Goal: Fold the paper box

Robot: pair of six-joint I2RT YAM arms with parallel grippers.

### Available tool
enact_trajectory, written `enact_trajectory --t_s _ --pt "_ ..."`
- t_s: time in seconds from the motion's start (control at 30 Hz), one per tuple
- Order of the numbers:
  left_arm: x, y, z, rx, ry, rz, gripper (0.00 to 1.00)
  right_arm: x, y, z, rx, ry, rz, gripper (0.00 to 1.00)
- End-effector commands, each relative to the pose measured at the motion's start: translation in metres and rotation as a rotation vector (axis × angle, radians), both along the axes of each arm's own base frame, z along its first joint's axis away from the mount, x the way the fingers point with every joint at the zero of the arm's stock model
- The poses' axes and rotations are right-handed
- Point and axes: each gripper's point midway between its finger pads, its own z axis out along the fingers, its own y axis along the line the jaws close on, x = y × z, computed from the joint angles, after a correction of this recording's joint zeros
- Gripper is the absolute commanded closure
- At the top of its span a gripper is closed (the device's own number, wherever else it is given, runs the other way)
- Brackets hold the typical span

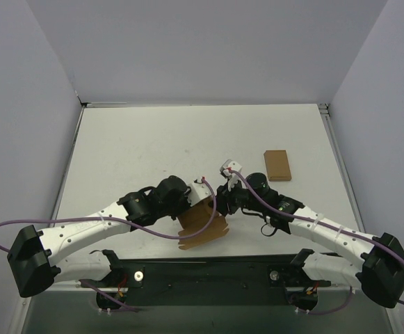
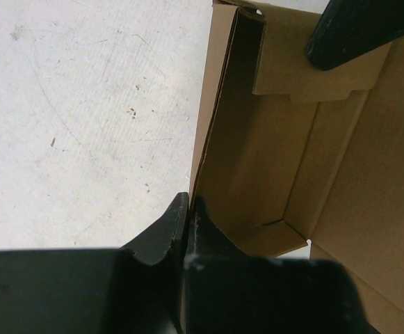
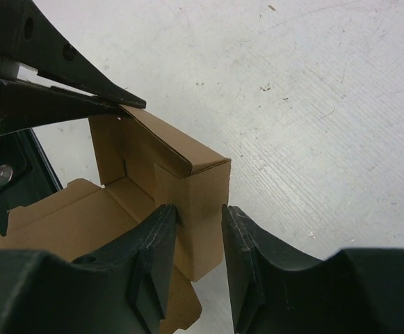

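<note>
A: Where are you keeping the paper box [image 1: 203, 224]?
B: You're holding it up above the white, scuffed table [image 1: 153, 139], toward the near edge and under both grippers. It's part folded: the tray is opening upward and loose flaps are splaying flat at the near side.
A: And the left gripper [image 2: 189, 202]?
B: It's pinching fully closed on the top edge of one long side wall. I'd judge you're using it as the anchor, keeping that wall standing upright.
A: And the right gripper [image 3: 197, 210]?
B: Its jaws are standing partly apart, straddling the end corner where a panel is wrapping round. Both fingers [image 3: 156, 236] look to be touching card, but I can't tell if that's a real clamp or just bracketing. You're probably squaring that corner against the pinned wall.
A: Material?
B: Thin brown kraft card, matte, with sharp creases and a notched tab showing inside the end wall. It's likely flexing easily, so squeezing hard risks buckling it.
A: The other brown piece?
B: A plain cardboard rectangle [image 1: 277, 165], lying flat, well apart to the right.
</note>
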Motion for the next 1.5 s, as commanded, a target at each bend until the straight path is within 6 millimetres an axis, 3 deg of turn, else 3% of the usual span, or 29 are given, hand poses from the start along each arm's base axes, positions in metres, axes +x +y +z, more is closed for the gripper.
enact_trajectory --t_s 0.0,0.7,1.0,1.13,1.37,1.47 --pt "0.005 -0.025 0.034 -0.134 -0.033 -0.017 1.0 0.012 0.003 0.001 -0.038 -0.052 -0.03 0.68" --pt "-0.003 -0.032 0.036 -0.171 0.004 -0.047 1.0 0.019 0.0 -0.021 -0.079 -0.071 -0.091 0.66" --pt "-0.003 -0.033 0.037 -0.181 0.007 -0.04 1.0 0.024 -0.005 -0.031 -0.129 -0.083 -0.133 0.76" --pt "0.0 -0.031 0.037 -0.174 0.004 -0.015 1.0 0.027 -0.011 -0.037 -0.16 -0.078 -0.168 0.88" --pt "0.007 -0.03 0.05 -0.2 -0.006 0.047 0.99 0.038 -0.029 -0.045 -0.201 -0.089 -0.288 1.0" --pt "0.008 -0.032 0.059 -0.238 -0.005 0.062 0.83 0.04 -0.035 -0.047 -0.208 -0.094 -0.324 1.0"
